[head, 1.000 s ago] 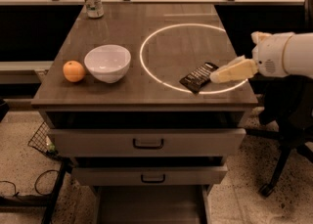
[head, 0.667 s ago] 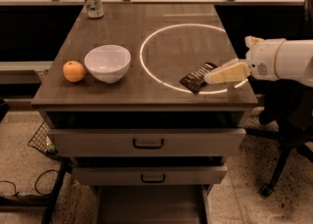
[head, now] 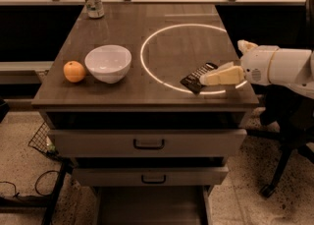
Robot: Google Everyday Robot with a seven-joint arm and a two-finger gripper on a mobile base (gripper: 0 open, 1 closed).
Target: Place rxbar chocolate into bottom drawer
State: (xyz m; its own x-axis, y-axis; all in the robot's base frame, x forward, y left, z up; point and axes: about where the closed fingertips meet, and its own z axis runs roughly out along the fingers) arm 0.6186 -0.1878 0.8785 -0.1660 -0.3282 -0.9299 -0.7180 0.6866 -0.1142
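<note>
While the robot's hand (head: 210,74) reaches in from the right, the rxbar chocolate (head: 195,77) lies on a dark tabletop (head: 122,27).
The black bar rests flat near the tabletop's front right corner, across the lower edge of a glowing white ring (head: 141,56). The cream-coloured hand sits low over the bar's right end; whether it has closed on the bar or only lies against it cannot be told. At the left, a white bowl (head: 108,63) stands just beside an orange (head: 74,71), with a can (head: 93,0) at the far edge. Beneath two drawers with dark handles, the bottom drawer (head: 147,207) stands pulled out, a plain grey tray.
</note>
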